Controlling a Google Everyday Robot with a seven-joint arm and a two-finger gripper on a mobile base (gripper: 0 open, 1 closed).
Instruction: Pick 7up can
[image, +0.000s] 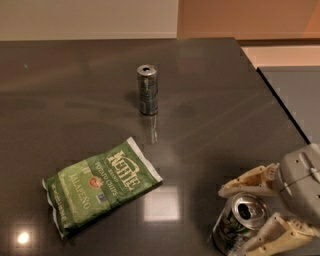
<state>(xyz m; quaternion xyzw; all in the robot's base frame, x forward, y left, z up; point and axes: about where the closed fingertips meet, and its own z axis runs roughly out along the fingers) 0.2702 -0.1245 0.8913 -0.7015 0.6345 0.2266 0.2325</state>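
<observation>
The 7up can (236, 224) stands at the table's near right, wide and silver with green and white print and a shiny top. My gripper (239, 217) comes in from the right. Its two pale fingers are spread, one finger (246, 182) behind the can and the other in front of it, so the can sits between them. The fingers are open around the can and I cannot tell if they touch it.
A slim dark grey-green can (147, 89) stands upright at the table's middle back. A green Kettle jalapeño chips bag (98, 184) lies flat at the near left. The dark table (75, 100) ends at its right edge beside a pale floor.
</observation>
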